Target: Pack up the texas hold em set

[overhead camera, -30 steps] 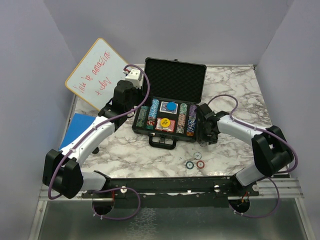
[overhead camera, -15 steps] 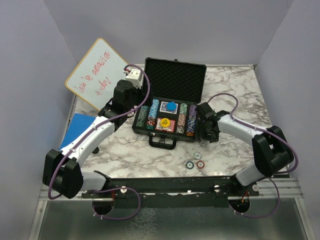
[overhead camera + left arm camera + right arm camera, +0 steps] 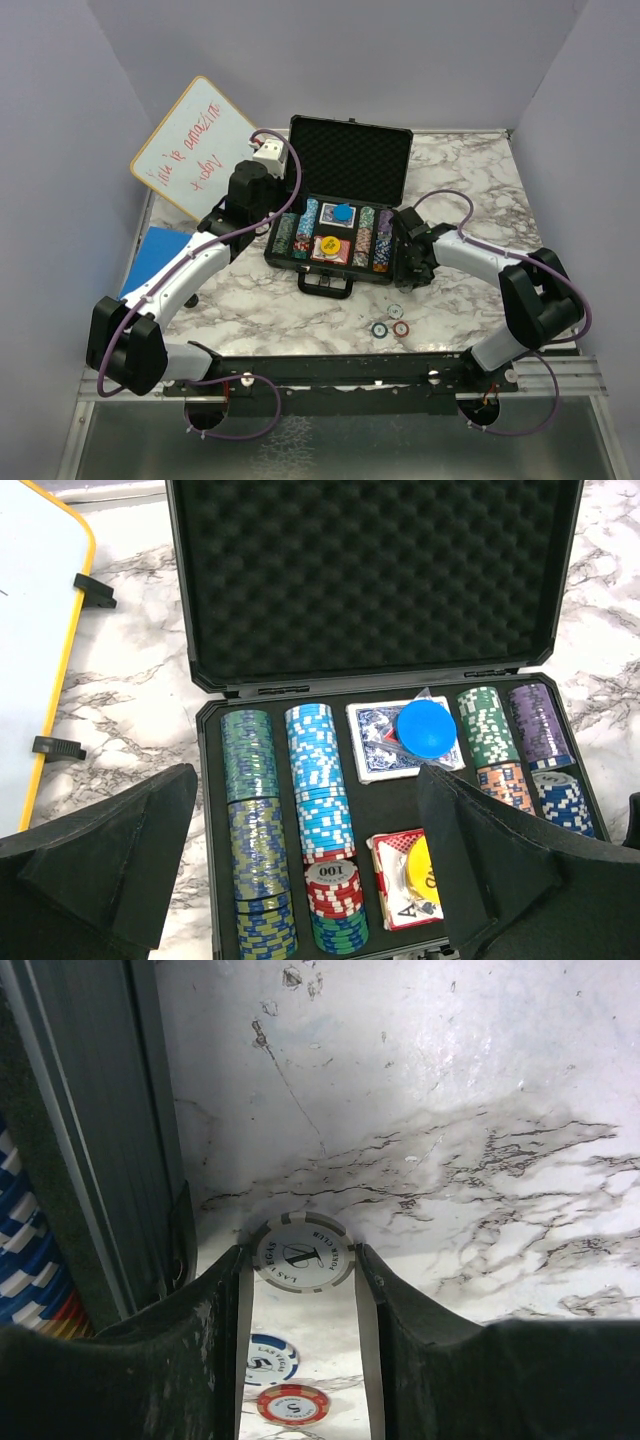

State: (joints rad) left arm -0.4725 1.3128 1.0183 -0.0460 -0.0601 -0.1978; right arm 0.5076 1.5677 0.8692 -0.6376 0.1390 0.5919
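The black briefcase lies open mid-table, foam lid up, with rows of poker chips, a blue card deck under a blue disc, and a red deck under a yellow disc. My left gripper is open and empty above the case's back left. My right gripper is shut on a white and grey chip, held just off the table by the case's right wall, and it also shows from the top.
Loose chips lie on the marble in front of the case: a white one, a blue one and a red one. A white dry-erase board leans at the back left. A blue pad lies at the left.
My right gripper has shifted slightly towards the case's right side with the chip in it. The left arm has not moved.
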